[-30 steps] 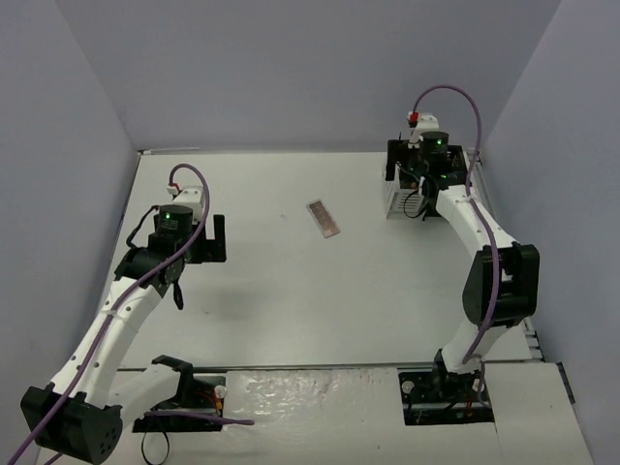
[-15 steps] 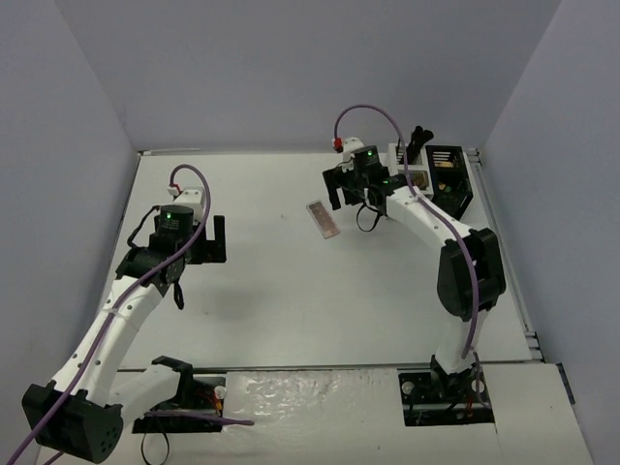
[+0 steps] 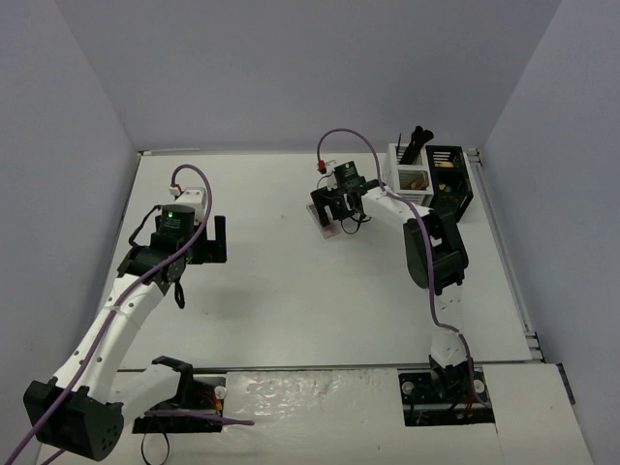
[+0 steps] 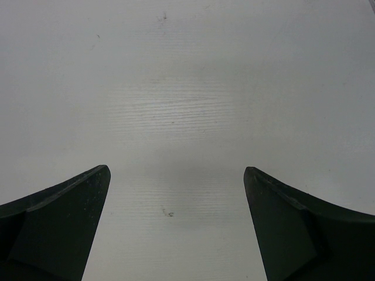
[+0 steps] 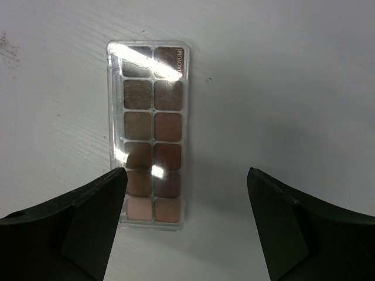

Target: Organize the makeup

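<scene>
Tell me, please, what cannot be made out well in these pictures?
- Top view: the right gripper covers most of the palette.
- Right wrist view: glare whitens the palette's top pans.
- Top view: contents of the white organizer and black organizer are too small to name.
- Left wrist view: the bottom edge cuts off the left gripper.

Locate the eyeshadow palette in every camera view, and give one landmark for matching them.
Top external: the palette lies on the white table, right of centre, mostly hidden beneath the right tool.
Left wrist: not in view.
Right wrist: the palette sits left of centre, its long side running up the picture.
Shared landmark: the right tool, open above the palette in both views that show it.
</scene>
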